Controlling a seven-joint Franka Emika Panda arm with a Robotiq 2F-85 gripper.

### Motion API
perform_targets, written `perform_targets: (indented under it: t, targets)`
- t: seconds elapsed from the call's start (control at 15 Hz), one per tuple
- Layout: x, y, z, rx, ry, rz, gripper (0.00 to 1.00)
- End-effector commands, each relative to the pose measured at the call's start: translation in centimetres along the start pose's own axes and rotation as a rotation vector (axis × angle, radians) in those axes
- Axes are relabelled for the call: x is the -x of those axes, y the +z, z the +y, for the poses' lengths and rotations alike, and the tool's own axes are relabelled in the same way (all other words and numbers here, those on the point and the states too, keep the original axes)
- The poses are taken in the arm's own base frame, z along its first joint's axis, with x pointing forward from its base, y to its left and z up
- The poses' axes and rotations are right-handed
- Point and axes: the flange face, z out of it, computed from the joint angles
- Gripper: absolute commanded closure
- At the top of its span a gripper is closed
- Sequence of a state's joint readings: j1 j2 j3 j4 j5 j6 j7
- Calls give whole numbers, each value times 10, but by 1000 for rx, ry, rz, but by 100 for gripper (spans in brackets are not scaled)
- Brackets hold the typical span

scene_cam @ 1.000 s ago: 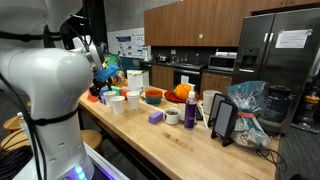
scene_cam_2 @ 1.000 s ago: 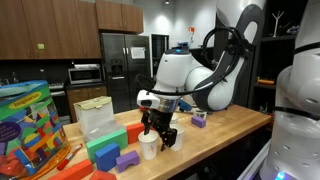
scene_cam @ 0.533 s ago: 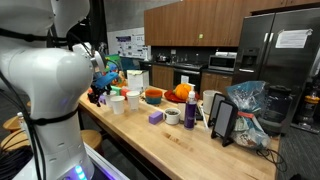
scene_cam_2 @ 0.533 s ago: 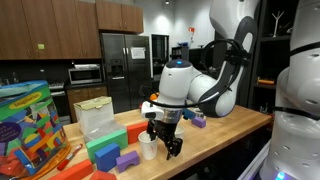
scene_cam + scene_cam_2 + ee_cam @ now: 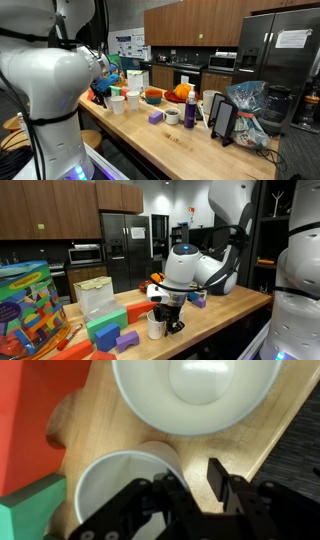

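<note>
Our claw [image 5: 190, 482] straddles the rim of the white cup [image 5: 115, 490], lower middle of the wrist view, jaws narrowed; we cannot tell if they grip. Lifting is left: it stands on the table [image 5: 90, 415].

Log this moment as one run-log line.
claw: low over counter, jaws astride white cup rim, grip unclear | white cup: upright beside another white cup | near: red block, green block
</note>
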State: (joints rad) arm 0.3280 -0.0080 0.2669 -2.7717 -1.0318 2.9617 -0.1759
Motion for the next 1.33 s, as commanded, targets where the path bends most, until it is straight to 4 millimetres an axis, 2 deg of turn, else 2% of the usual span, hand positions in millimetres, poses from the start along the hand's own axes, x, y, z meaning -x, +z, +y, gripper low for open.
perform_targets:
  t: [0.0, 0.13, 0.53, 0.93, 1.27]
  targets:
    - [2, 0, -6, 26, -4, -6, 94]
    - [1, -1, -10, 40, -12, -11, 100]
    - [1, -8, -13, 79, -18, -34, 100]
    - [4, -27, 1, 125, 9, -46, 100]
    - [12, -49, 26, 154, 68, -62, 100]
